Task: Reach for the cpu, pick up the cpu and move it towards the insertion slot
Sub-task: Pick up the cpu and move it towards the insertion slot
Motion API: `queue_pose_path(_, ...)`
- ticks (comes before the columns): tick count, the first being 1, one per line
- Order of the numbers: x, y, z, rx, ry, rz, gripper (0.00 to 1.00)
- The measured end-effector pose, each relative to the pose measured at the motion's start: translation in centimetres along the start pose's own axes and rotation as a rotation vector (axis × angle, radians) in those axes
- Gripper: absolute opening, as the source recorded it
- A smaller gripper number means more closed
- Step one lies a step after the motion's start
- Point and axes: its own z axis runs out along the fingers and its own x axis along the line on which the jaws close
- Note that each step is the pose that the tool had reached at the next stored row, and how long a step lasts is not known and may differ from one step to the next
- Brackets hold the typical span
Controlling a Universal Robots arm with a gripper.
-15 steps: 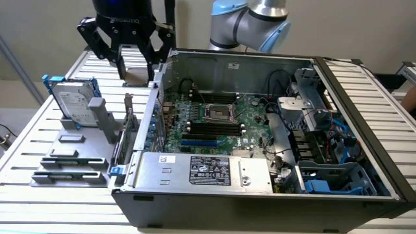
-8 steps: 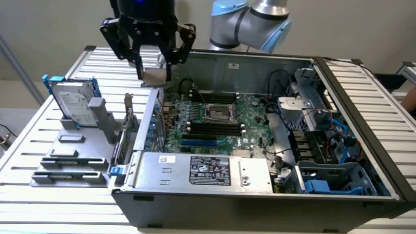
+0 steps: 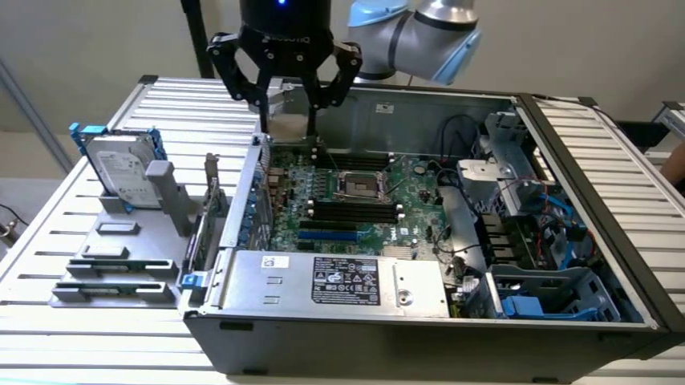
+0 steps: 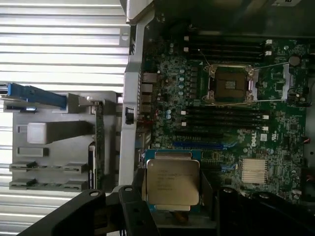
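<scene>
cpu [image 4: 173, 184] in hand [image 3: 289, 128] — above case wall [image 3: 257, 172]

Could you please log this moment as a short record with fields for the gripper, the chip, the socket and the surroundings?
gripper: gripper shut on the cpu, above the case's rear edge
cpu: cpu held between the fingers, silver top facing the wrist camera
insertion slot: insertion slot on the motherboard, open, nothing in it
hard drive: hard drive upright in the grey holder, on the exterior view's left
</scene>
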Motion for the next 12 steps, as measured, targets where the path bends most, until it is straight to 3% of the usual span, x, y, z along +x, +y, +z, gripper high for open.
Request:
queue_pose_path(6,-2.8,0.29,0.18,0.0000,0.0000,0.000,0.54)
queue_pose_path(12,-5.4,1.49,0.67,0.0004,0.0000,0.000,0.54)
